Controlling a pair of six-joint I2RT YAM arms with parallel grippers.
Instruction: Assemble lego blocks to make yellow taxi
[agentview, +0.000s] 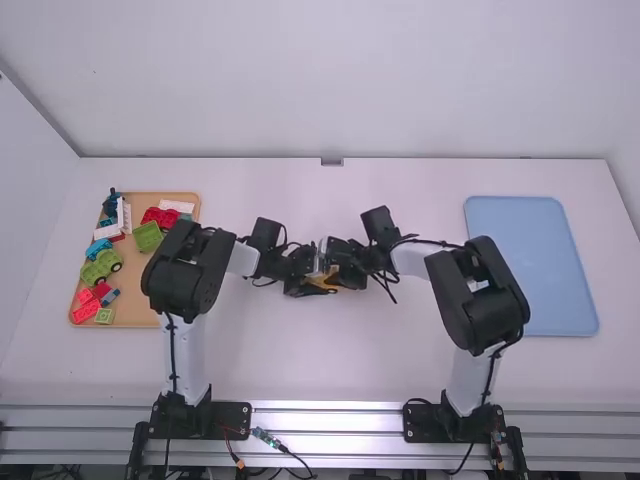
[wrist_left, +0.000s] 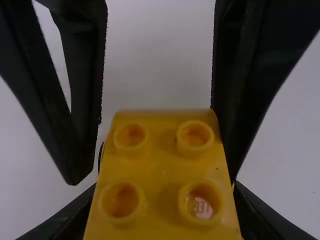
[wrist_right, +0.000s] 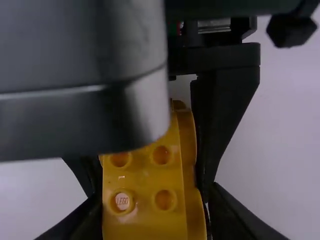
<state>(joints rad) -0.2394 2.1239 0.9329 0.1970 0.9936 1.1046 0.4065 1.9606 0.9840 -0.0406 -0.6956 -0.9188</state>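
Note:
Near the table's middle in the high view, my left gripper (agentview: 305, 262) and my right gripper (agentview: 338, 262) meet around a yellow block (agentview: 325, 282). In the left wrist view the studded yellow block (wrist_left: 161, 165) sits between the fingertips of my left gripper (wrist_left: 165, 192), shut on it. Across it in that view, the right gripper's fingers stand open, one against the block, the other with a small gap. The right wrist view has the yellow block (wrist_right: 142, 175) between the tips of my right gripper (wrist_right: 152, 202), with the left gripper's fingers also flanking it.
A tan tray (agentview: 135, 318) at the left holds several red, green, blue and white blocks, including a green vehicle-like piece (agentview: 101, 266). A blue tray (agentview: 530, 265) lies at the right. White table (agentview: 330, 360) surrounds the joined grippers.

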